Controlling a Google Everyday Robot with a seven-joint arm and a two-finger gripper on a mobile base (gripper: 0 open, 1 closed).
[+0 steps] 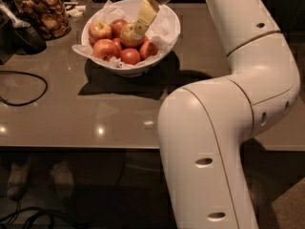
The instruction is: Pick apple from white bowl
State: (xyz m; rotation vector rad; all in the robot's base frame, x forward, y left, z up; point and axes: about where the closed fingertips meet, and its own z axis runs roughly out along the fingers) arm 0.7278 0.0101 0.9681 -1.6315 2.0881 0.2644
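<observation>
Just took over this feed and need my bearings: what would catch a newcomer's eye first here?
The robot's big white arm fills the right half of the view. Its gripper is just above the white bowl at top centre, coming down toward the apple, which lies among redder ones. A glass jar of brown snacks stands at top left.

The table (119,113) bears white bowl (170,37), jar (43,13), cable (46,86); claw (145,15) above bowl.
</observation>
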